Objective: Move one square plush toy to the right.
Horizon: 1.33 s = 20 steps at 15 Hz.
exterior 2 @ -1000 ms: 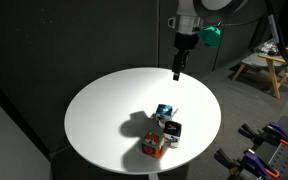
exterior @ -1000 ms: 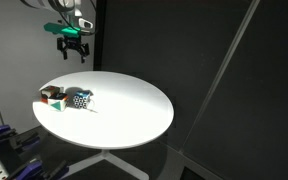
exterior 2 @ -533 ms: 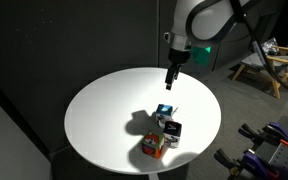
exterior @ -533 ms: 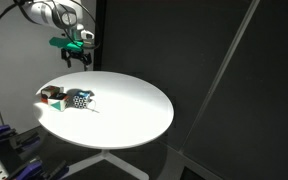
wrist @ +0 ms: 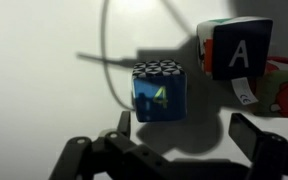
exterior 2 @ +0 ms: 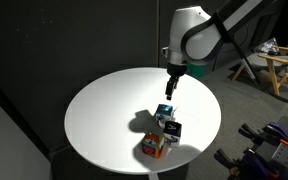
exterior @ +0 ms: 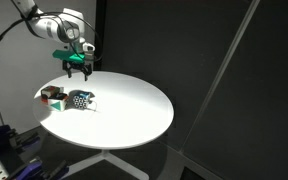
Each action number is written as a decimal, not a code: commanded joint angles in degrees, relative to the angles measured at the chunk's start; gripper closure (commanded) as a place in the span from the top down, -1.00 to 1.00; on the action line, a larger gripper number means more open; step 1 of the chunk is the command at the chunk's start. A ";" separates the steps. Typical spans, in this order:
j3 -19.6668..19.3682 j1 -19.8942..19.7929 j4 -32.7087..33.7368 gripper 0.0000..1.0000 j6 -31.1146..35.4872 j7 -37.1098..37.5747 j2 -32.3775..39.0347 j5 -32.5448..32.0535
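The square plush toy is a blue cube with a yellow "4" and a black-and-white dotted side. It sits on the round white table and shows in both exterior views. My gripper is open and empty. It hangs above the table, just short of the toy, and its jaws stand wider than the cube. In both exterior views the gripper is a little above and beside the cluster of cubes.
A black-and-white cube with an "A" stands a little apart from the blue toy. A red, green and yellow cube lies beyond it near the table edge. The thin shadow of my cable lies on the table.
The gripper has come down from high above the table's far edge towards the cubes. It has stayed open. The cubes have not moved.
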 commanded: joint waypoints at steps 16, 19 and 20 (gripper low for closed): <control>-0.09 0.26 15.11 1.00 0.87 -0.61 18.78 -4.12; 0.12 0.44 16.18 1.00 0.37 -0.60 20.70 -4.10; 0.11 0.49 16.28 1.00 0.47 -0.54 21.12 -4.17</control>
